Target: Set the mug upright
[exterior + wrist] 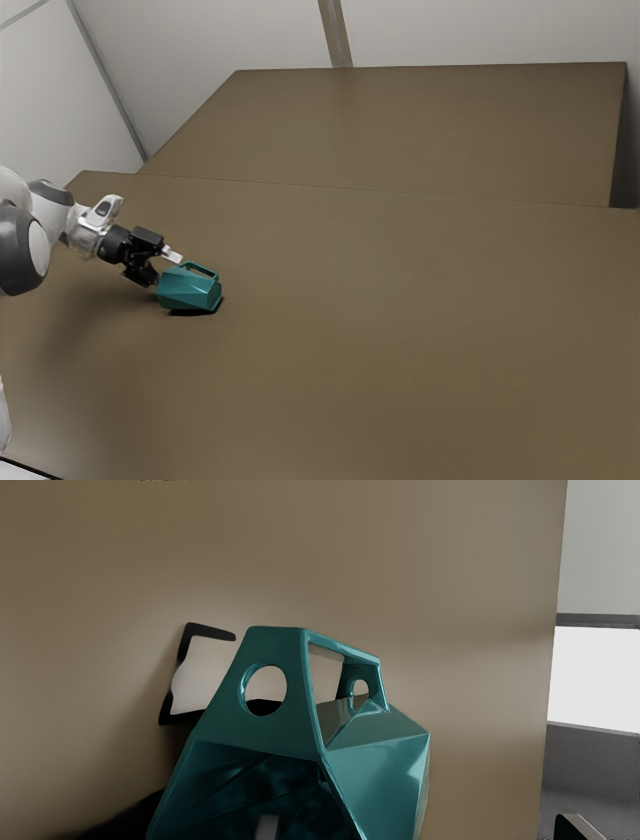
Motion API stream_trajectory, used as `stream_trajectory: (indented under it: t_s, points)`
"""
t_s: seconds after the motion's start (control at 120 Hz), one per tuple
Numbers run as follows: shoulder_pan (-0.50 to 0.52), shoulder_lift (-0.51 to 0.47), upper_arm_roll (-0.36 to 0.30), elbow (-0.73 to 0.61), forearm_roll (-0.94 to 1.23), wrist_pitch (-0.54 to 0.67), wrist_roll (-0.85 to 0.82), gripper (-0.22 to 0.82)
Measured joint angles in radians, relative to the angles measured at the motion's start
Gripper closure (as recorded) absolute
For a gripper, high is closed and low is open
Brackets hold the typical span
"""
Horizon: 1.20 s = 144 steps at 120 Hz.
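Evidently, our claw stands spread wide, one finger within the mug, clasping nothing; we judge the shell light, stiff, slick, best pinched at its rim.

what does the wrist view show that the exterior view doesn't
Wrist view: the mug's dark hollow inside with one fingertip in front of it or within it, round holes through the handle, and a bright white panel past the table's edge.

Exterior view: the arm coming in from the exterior view's left, and a second brown surface beyond the table.

Both: the teal mug on its side, handle up, the brown table, and the open jaws at the mug.
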Motion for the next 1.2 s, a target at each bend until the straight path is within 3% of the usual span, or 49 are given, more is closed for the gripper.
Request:
stream_trajectory:
  t_s: [0.2, 0.383, 0.708, 1.0, 1.075, 1.2]
  points:
    - [-0.002, 0.001, -0.009, -0.007, -0.006, -0.002, 0.016, 0.44]
    - [-0.001, 0.002, -0.016, -0.013, -0.009, 0.000, 0.021, 0.64]
    - [-0.008, -0.011, -0.014, -0.014, -0.015, -0.003, 0.020, 0.75]
    - [-0.047, -0.126, -0.014, 0.021, 0.015, -0.012, 0.005, 0.77]
    - [-0.088, -0.159, -0.019, 0.109, 0.109, 0.005, -0.002, 0.77]
    - [-0.141, -0.230, -0.112, 0.198, 0.403, 0.081, -0.030, 0.77]
